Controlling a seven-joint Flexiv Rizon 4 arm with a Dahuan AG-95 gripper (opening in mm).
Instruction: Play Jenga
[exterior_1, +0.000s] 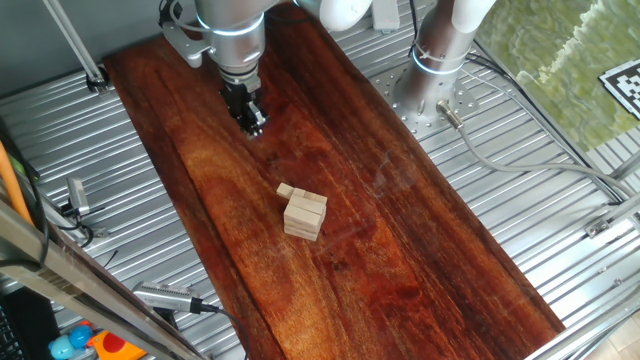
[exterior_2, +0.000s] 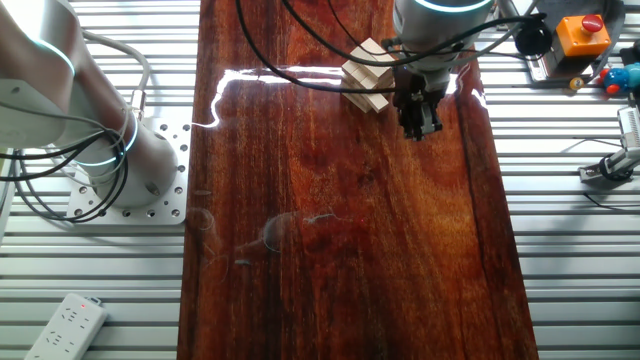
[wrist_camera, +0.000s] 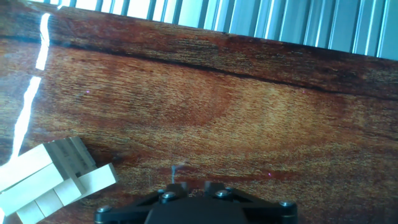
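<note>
Jenga stack (exterior_1: 305, 214) sat on the wooden board (exterior_1: 400, 250) — the gripper (exterior_1: 252, 122) hovered well apart, fingers partly open, holding nothing.

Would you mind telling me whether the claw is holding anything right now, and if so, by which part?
Nothing is held: the claw hangs over bare wood, apart from the Jenga stack.

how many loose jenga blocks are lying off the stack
0: one block juts out of the stack's upper part, on the side facing the gripper. Loose ones could be hidden behind the stack.
</note>
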